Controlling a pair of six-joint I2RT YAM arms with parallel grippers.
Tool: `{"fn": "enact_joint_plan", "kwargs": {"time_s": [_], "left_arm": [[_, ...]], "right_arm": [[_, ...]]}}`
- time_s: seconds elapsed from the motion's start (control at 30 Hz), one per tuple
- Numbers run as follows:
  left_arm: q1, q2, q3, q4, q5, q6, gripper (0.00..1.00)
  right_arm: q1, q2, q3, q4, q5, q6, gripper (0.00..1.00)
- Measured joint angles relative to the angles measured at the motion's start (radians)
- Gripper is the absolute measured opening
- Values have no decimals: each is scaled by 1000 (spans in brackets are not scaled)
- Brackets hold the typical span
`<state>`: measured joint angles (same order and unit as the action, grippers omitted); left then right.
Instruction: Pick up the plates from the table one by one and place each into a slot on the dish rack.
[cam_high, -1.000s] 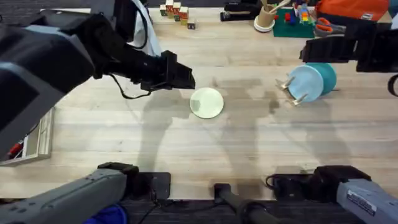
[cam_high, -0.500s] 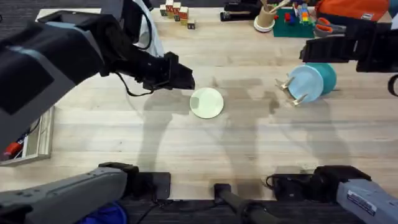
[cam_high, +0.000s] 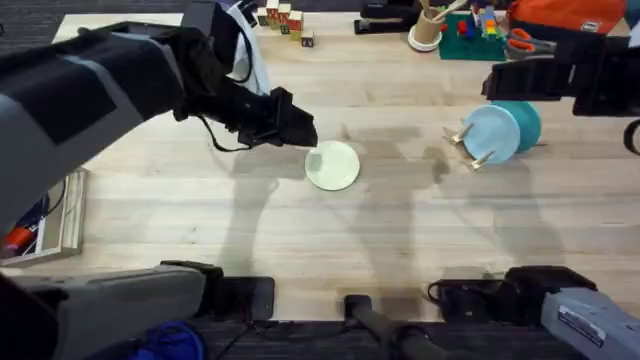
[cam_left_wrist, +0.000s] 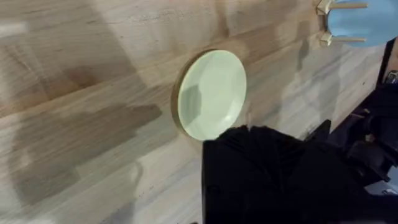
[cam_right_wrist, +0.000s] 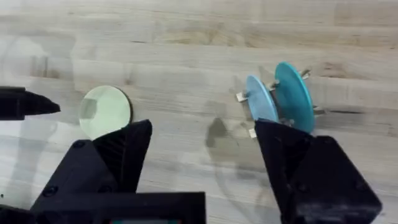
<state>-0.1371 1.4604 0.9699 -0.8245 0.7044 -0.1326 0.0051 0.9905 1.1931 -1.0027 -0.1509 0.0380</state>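
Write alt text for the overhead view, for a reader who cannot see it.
The left gripper hovers at the edge of a pale cream-yellow plate lying flat mid-table. To the right, a light blue plate and a teal plate stand in the dish rack.

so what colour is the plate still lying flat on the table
Pale cream-yellow plate, plain with no pattern; the left wrist view shows it best.

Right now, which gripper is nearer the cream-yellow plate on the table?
Left. The left gripper hovers right beside the cream-yellow plate; the right gripper sits far off, above the dish rack.
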Motion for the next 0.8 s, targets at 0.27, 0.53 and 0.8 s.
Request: {"fn": "enact_joint_plan", "kwargs": {"time_s": [0.27, 0.53, 0.8], "left_arm": [[0, 32, 0, 6, 8, 14, 43], [0, 98, 0, 6, 10, 31, 43], [0, 169, 0, 9, 10, 57, 43]], "right_arm": [[0, 0, 0, 0, 0, 0, 995], [0, 0, 0, 0, 0, 0, 995], [0, 0, 0, 0, 0, 0, 995]]}}
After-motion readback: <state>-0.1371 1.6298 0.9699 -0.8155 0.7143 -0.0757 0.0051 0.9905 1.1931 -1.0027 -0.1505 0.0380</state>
